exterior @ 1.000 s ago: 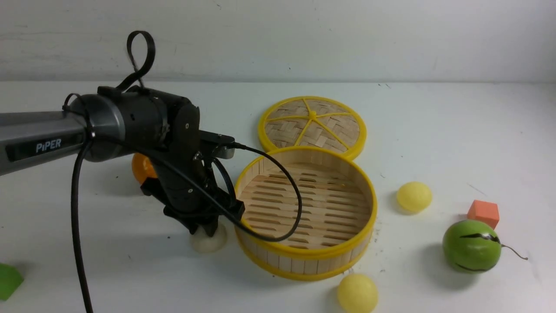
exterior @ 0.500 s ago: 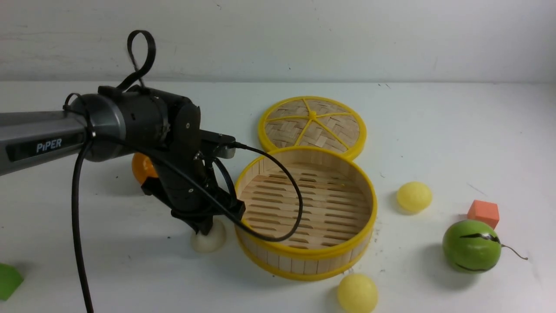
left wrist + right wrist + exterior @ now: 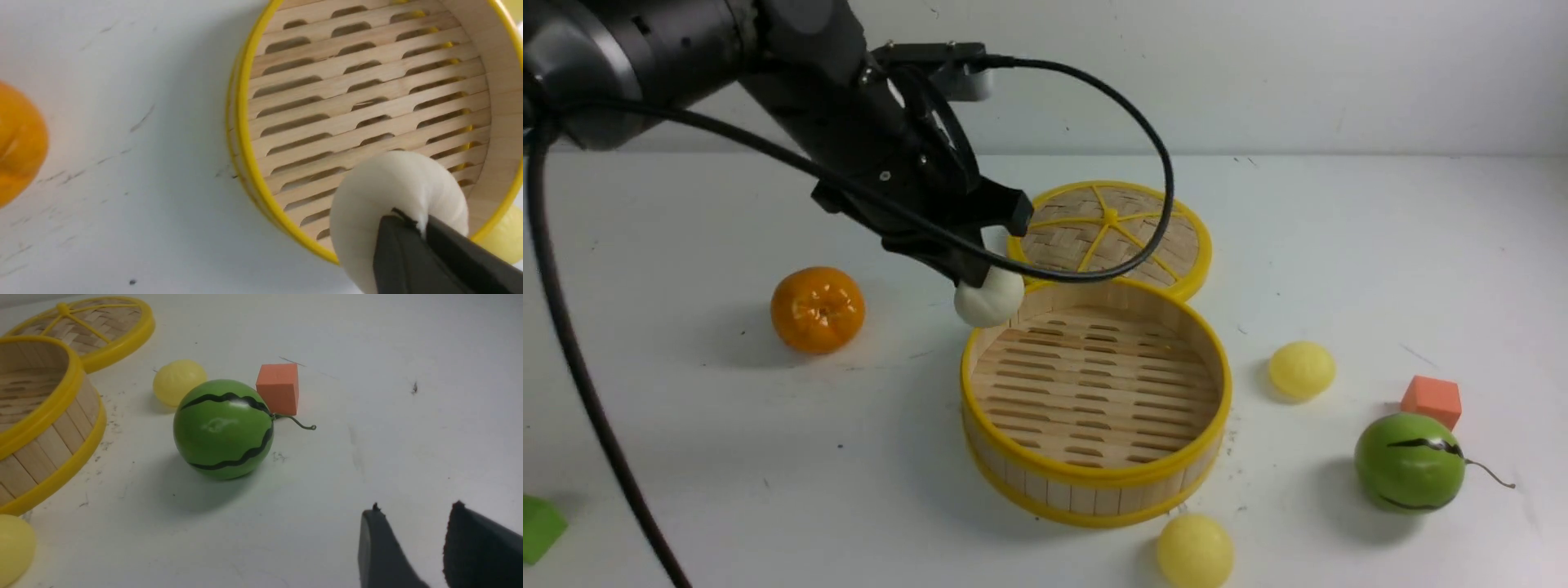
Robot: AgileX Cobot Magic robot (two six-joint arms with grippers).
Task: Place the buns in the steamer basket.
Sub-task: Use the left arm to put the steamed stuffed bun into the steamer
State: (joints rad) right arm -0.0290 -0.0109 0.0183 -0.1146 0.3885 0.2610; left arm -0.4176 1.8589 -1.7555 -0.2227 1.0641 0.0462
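Note:
My left gripper (image 3: pixel 977 276) is shut on the off-white bun (image 3: pixel 988 296), pinching its top, and holds it in the air above the far left rim of the steamer basket (image 3: pixel 1094 483). In the left wrist view the bun (image 3: pixel 380 192) hangs over the basket's slatted floor just inside the yellow rim (image 3: pixel 245 134). Two pale yellow buns lie on the table, one (image 3: pixel 1301 369) to the right of the basket and one (image 3: pixel 1194 551) in front of it. My right gripper (image 3: pixel 416 507) shows only in its wrist view, open over bare table with nothing between its fingers.
An orange (image 3: pixel 817 309) sits left of the basket. The woven lid (image 3: pixel 1111 233) lies flat behind it. A striped green melon (image 3: pixel 1409 461) and an orange-red cube (image 3: pixel 1431 400) stand at the right. A green block (image 3: pixel 538 527) is at the front left edge.
My left gripper closed on the off-white bun beside the basket's left wall, then lifted it up and back over the basket's far left rim. The orange is now uncovered.

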